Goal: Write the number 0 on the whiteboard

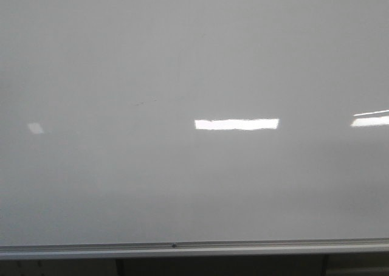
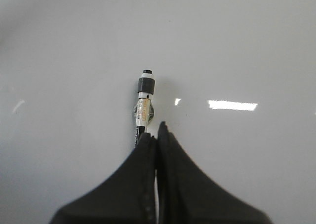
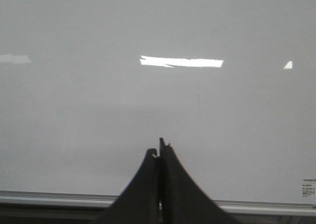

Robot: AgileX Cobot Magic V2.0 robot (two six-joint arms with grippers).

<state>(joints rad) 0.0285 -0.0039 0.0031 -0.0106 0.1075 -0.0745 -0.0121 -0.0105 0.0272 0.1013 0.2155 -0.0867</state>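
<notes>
The whiteboard point(image 1: 194, 63) is a glossy pale grey surface that fills all three views. No number 0 shows on it anywhere. In the left wrist view my left gripper point(image 2: 155, 133) is shut with nothing in it; a black-and-white marker point(image 2: 146, 88) with a taped band is stuck on the whiteboard point(image 2: 237, 46) beyond the fingers. My right gripper point(image 3: 159, 148) is shut with nothing in it, facing the whiteboard point(image 3: 98, 110) near its lower rail. Neither gripper shows in the front view.
A silver frame rail point(image 1: 182, 247) runs along the board's lower edge, seen also as the rail point(image 3: 49, 197). Bright rectangular light glares point(image 1: 236, 124) lie on the board. A faint smudge point(image 1: 146, 102) and a small printed label point(image 3: 308, 189) mark the surface.
</notes>
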